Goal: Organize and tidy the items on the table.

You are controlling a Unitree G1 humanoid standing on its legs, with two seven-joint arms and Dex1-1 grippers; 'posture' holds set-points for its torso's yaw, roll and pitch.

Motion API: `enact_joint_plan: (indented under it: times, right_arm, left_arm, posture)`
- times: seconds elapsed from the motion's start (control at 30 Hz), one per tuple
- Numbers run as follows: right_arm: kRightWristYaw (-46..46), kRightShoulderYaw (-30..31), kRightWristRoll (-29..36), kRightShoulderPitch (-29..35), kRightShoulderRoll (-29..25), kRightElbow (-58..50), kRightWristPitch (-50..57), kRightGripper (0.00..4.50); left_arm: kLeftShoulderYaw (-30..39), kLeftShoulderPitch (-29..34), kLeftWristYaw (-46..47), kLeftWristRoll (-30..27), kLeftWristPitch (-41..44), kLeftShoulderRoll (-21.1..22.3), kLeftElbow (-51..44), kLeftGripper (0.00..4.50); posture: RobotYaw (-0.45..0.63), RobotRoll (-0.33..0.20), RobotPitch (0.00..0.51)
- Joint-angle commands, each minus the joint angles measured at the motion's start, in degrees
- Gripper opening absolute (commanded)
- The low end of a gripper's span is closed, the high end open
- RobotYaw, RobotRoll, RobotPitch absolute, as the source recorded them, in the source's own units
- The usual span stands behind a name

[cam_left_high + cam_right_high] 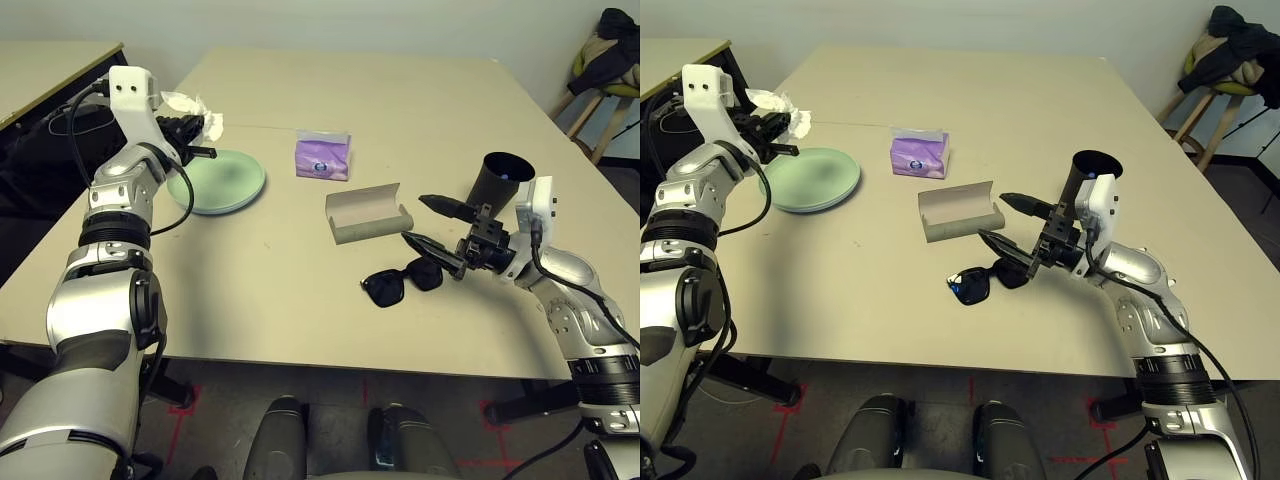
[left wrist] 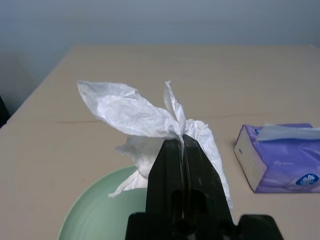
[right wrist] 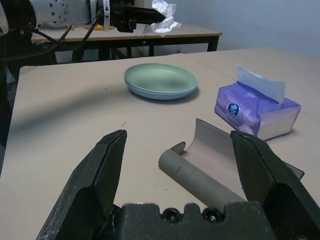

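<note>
My left gripper (image 1: 200, 140) is shut on the crumpled white tissue (image 2: 145, 115) and holds it in the air over the far left rim of the light-green plate (image 1: 220, 180), which rests on a light-blue one. The purple tissue pack (image 1: 323, 157) stands right of the plates. At mid-table the grey-beige glasses case (image 1: 368, 213) lies open, with the black sunglasses (image 1: 400, 282) in front of it. My right gripper (image 1: 428, 226) is open, just right of the case and above the sunglasses. Behind it stands the black cup (image 1: 497, 180).
The light-beige table (image 1: 300, 330) has bare surface at the front left and across the far half. A smaller table (image 1: 40, 70) with dark items stands to the left. A stool with clothing (image 1: 610, 60) is at the back right.
</note>
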Motion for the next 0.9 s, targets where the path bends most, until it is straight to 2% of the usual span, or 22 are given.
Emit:
enact_joint_plan:
  times: [0.03, 0.07, 0.1, 0.43, 0.9]
  right_arm:
    - [-0.24, -0.33, -0.08, 0.3, -0.2, -0.81, 0.02, 4.5]
    - [-0.25, -0.34, -0.08, 0.31, -0.2, -0.81, 0.02, 4.5]
    - [-0.27, -0.35, -0.08, 0.33, -0.19, -0.81, 0.02, 4.5]
    - [-0.43, -0.54, 0.13, 0.77, 0.08, -0.82, -0.17, 4.5]
    - [-3.77, -0.64, -1.73, 0.15, 0.96, 0.92, -0.41, 4.5]
  left_arm:
    - [-0.82, -1.47, 0.88, 1.6, -1.18, 0.2, 1.86, 0.04]
    - [-0.96, -1.49, 1.69, 2.05, -1.61, 0.25, 2.18, 0.47]
    - [-1.02, -1.48, 2.42, 2.36, -2.04, 0.28, 2.41, 0.64]
    - [-0.84, -1.07, 3.03, 3.08, -3.86, 0.11, 2.92, 4.49]
    - [-0.88, -0.81, 1.21, 2.9, -3.09, 0.26, 2.13, 4.49]
  posture:
    - [0.15, 0.0, 0.034]
    - [0.15, 0.0, 0.035]
    - [0.15, 0.0, 0.035]
    - [0.15, 0.0, 0.032]
    - [0.16, 0.0, 0.034]
